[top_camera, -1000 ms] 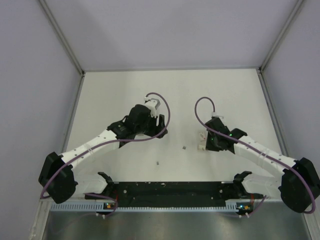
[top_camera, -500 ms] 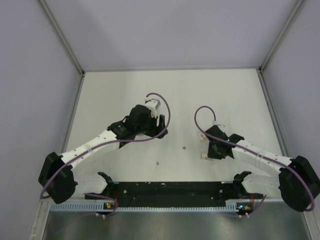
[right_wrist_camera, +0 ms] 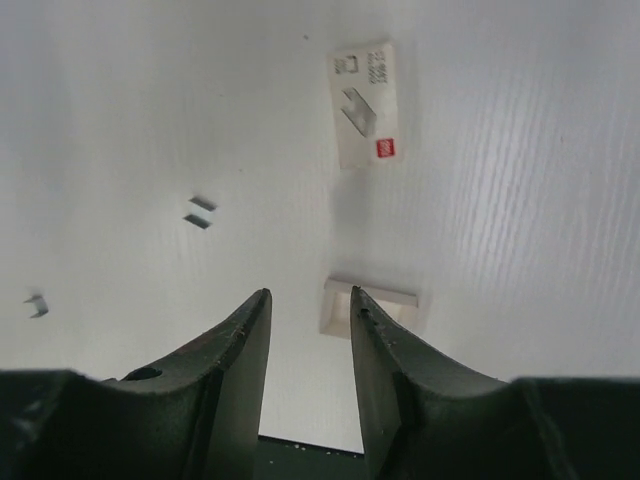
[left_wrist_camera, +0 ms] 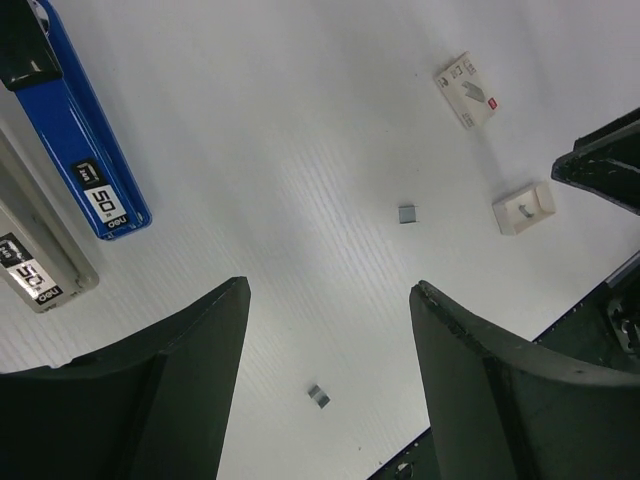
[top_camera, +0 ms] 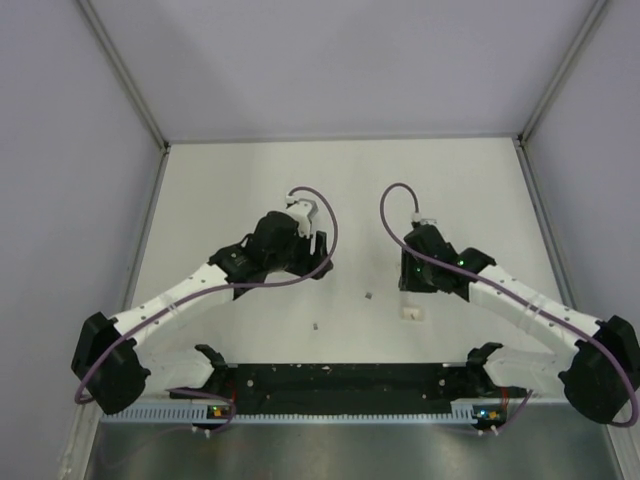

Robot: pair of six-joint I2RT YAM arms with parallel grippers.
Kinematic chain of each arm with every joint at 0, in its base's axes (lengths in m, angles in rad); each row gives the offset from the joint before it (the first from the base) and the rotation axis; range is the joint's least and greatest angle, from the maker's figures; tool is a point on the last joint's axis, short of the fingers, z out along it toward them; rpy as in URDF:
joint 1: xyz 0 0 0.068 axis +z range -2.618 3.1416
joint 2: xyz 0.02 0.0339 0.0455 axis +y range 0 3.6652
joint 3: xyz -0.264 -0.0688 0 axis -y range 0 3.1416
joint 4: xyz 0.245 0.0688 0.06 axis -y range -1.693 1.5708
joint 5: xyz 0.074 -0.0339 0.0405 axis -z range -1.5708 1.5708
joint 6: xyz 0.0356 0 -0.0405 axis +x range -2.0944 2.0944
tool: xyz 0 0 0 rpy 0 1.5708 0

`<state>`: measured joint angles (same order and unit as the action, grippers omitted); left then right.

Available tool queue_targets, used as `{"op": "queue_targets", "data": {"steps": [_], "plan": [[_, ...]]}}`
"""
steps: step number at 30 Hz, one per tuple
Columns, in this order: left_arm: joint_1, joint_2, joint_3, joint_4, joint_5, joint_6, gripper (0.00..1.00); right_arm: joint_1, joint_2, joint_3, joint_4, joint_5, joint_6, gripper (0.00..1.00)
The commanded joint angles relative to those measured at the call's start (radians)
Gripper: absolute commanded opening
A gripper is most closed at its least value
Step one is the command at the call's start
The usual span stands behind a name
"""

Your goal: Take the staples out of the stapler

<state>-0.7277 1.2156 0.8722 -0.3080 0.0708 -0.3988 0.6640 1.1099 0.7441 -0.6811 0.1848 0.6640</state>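
In the left wrist view the bright-blue stapler [left_wrist_camera: 72, 125] lies flat at the top left, black end up, with a grey bar [left_wrist_camera: 38, 265] beside it. My left gripper [left_wrist_camera: 330, 292] is open and empty, hovering to the right of the stapler. In the top view the left gripper [top_camera: 320, 262] hides the stapler. Small staple clumps [left_wrist_camera: 407, 213] [left_wrist_camera: 318, 396] lie loose on the table. My right gripper [right_wrist_camera: 310, 297] is open with a narrow gap and empty, above the table [top_camera: 410, 283].
A small white box tray [right_wrist_camera: 385, 300] lies just beyond my right fingertips and shows in the top view [top_camera: 412, 313]. A white labelled sleeve [right_wrist_camera: 362, 105] lies farther off. Loose staples [right_wrist_camera: 200, 212] [top_camera: 369, 295] dot the table. Grey walls enclose the table.
The right gripper has moved away from the near edge, leaving the small white tray lying on the table. The left arm has barely moved.
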Motion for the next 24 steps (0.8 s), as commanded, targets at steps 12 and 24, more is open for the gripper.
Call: {"op": "queue_targets", "data": {"steps": [12,24], "plan": [[-0.004,-0.315,-0.019,-0.111,-0.062,-0.02,0.71,0.152,0.341,0.207,0.199,-0.159,-0.397,0.55],[-0.004,-0.47,-0.025,-0.137,-0.051,-0.017,0.72,0.2,0.456,0.207,0.278,-0.18,-0.535,0.55]]}}
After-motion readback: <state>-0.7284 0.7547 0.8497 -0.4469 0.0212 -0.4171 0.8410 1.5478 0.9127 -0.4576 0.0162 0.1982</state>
